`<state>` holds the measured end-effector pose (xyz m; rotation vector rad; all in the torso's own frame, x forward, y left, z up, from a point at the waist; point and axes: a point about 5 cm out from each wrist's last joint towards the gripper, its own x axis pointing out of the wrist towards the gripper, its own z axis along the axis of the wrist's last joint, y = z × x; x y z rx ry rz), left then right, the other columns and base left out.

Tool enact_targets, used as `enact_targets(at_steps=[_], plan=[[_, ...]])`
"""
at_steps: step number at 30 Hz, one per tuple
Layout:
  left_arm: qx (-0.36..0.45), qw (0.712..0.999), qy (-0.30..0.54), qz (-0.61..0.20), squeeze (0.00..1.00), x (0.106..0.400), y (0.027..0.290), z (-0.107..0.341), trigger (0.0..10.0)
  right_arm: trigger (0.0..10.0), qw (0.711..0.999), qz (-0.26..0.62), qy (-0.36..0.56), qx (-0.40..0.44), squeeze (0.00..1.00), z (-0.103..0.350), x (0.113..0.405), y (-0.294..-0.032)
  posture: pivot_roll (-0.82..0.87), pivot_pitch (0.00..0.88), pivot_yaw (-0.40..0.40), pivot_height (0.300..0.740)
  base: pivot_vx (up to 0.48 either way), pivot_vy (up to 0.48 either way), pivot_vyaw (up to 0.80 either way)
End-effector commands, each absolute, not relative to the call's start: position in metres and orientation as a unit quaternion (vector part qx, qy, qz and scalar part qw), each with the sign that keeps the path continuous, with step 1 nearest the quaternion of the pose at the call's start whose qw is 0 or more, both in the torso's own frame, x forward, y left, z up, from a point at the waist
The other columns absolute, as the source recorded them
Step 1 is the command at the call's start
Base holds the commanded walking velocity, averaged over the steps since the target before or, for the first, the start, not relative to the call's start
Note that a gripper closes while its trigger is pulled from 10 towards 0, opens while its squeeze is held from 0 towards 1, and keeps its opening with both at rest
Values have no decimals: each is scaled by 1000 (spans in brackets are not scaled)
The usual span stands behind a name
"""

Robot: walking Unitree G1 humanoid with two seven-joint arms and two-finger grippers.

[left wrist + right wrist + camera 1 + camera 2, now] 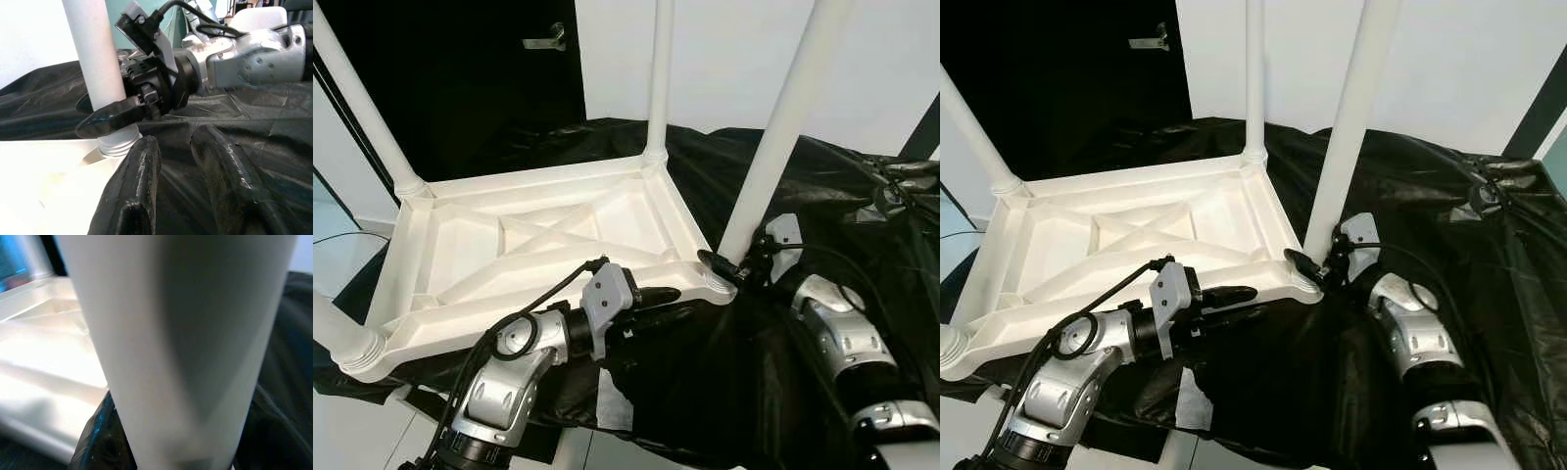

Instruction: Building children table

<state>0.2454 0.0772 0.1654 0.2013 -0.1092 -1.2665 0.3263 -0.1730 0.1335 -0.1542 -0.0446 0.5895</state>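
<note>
1. Four white round plastic legs stand up from the upturned white ribbed plastic children's table (538,250), which lies on a black plastic sheet (724,392) in the left eye view. The right end effector (732,266) sits at the base of the near-right white leg (773,147), its black fingers around the threaded collar. The left end effector (656,294) rests just beside the table's near rim, holding nothing.

2. Right eye view: the same leg (1347,117) looks slightly tilted. Risk: if the thread is cross-started, further turning may jam or strip it.

3. Left wrist view: the left fingers (132,191) stand a little apart over the sheet, empty. The right fingertip (110,117) presses the leg just above the grey threaded collar (117,144), which is not fully seated. Risk: with the table unbraced, torque could slide it on the slick sheet.

4. Right wrist view: the leg (181,333) is blurred between the clamped jaws. Risk: a smooth tube may slip in the grip.
</note>
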Motion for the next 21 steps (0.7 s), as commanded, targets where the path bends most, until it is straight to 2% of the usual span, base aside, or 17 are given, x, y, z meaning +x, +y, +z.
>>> enact_targets(at_steps=[1,6,12,14,15,21], plan=[[95,817,-52,-566,0,246,77,165,10000,0,968,239,-15,-82,0,129,325,-173,-14,0,-15,740,0,0,0],[96,816,-49,-568,0,246,77,163,10000,0,979,190,-14,-68,0,125,322,-156,-12,0,-23,740,0,0,0],[93,816,-51,-569,0,246,76,163,10000,0,996,85,-19,-36,0,126,323,-143,-8,0,-36,740,0,0,0],[92,816,-52,-568,0,245,76,163,10000,0,997,65,-24,-21,0,127,323,-140,-10,0,-37,740,0,0,0],[92,817,-52,-568,0,244,76,162,10000,0,999,33,-35,23,0,132,322,-134,-10,0,-34,740,0,0,0],[89,813,-50,-573,0,243,73,162,10000,0,997,32,-51,47,0,140,318,-124,-21,0,-23,740,0,0,0]])
